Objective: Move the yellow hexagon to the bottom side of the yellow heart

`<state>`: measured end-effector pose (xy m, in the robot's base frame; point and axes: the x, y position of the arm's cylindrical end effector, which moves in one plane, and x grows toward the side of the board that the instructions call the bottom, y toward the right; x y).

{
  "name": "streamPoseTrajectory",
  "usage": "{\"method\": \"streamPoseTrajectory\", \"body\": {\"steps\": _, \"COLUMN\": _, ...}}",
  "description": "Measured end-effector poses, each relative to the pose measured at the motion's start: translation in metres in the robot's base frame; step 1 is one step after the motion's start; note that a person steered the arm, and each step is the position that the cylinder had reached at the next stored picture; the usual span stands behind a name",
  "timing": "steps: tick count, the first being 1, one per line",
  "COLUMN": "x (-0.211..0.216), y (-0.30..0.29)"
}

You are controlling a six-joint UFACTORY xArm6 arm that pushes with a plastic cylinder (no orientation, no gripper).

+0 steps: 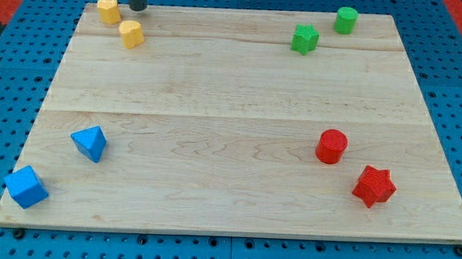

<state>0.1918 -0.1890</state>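
Note:
Two yellow blocks sit at the board's top left. The one that looks like the yellow hexagon [108, 9] is nearest the corner. The one that looks like the yellow heart [130, 33] lies just below and to the right of it, a small gap apart. My tip [136, 8] is at the board's top edge, just right of the hexagon and just above the heart. It touches neither. The rod runs out of the view's top.
A green star [304, 39] and green cylinder [345, 20] sit at top right. A red cylinder [332, 146] and red star [374, 186] sit at lower right. A blue triangle [90, 143] and blue cube [26, 186] sit at lower left. The wooden board [232, 106] lies on blue pegboard.

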Motion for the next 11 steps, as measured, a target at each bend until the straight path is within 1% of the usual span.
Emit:
{"method": "streamPoseTrajectory", "body": {"steps": 2, "x": 0.006, "y": -0.045}}
{"method": "streamPoseTrajectory", "body": {"steps": 3, "x": 0.009, "y": -0.044}}
{"method": "streamPoseTrajectory", "body": {"steps": 4, "x": 0.000, "y": -0.066}}
{"method": "streamPoseTrajectory", "body": {"steps": 5, "x": 0.001, "y": -0.115}}
{"method": "streamPoseTrajectory", "body": {"steps": 6, "x": 0.014, "y": -0.112}}
{"method": "streamPoseTrajectory", "body": {"steps": 7, "x": 0.056, "y": -0.082}}
{"method": "streamPoseTrajectory", "body": {"steps": 8, "x": 0.076, "y": -0.063}}
{"method": "streamPoseTrajectory", "body": {"steps": 9, "x": 0.087, "y": -0.025}}
{"method": "streamPoseTrajectory", "body": {"steps": 10, "x": 0.087, "y": 0.012}}
{"method": "streamPoseTrajectory", "body": {"steps": 11, "x": 0.081, "y": 0.037}}
